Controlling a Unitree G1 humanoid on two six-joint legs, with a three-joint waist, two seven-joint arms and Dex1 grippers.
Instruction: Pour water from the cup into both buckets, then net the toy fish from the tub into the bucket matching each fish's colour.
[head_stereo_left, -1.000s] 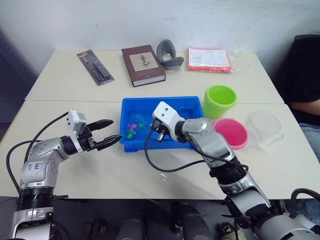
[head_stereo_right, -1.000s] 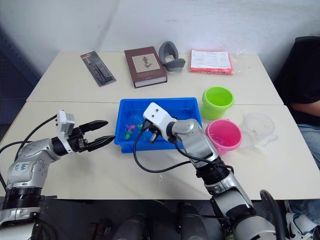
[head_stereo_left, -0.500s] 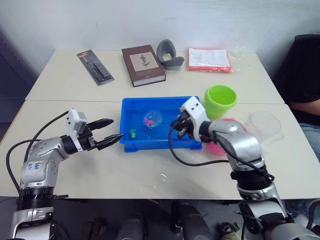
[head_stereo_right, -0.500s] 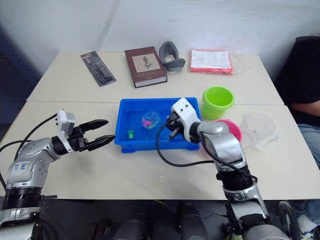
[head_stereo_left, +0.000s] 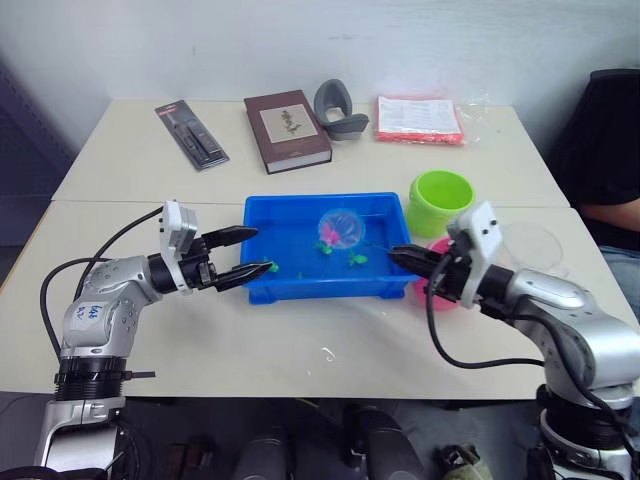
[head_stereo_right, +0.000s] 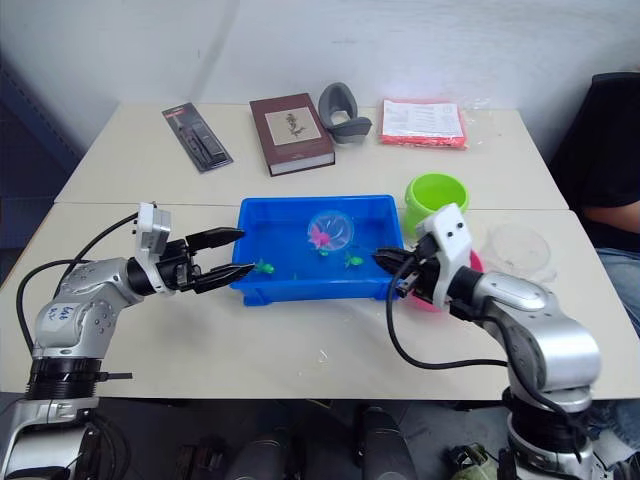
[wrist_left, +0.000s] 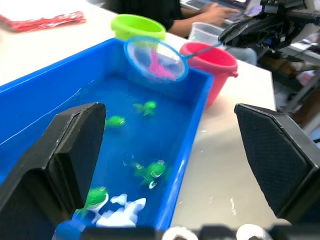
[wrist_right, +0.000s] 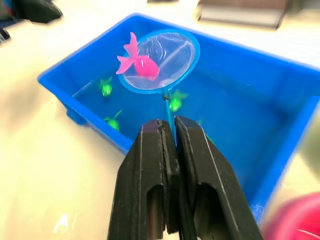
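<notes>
The right end effector (wrist_right: 170, 131) has drawn back, lifting the net (wrist_right: 159, 61) with a pink fish (wrist_right: 139, 63) above the tub (head_stereo_left: 262, 285).

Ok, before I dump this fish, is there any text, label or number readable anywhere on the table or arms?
Left arm sticker: handwritten digits, too blurred to read.
Brown book: a cover picture, no legible title.
Red-edged packet: printed lines, too small to read.
Black blister pack: unreadable.

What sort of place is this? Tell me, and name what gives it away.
Probably an office or lab room set up for robot trials: plain pale tables against a bare wall, a book and a packet of papers at the back, and a person seated alongside.
</notes>
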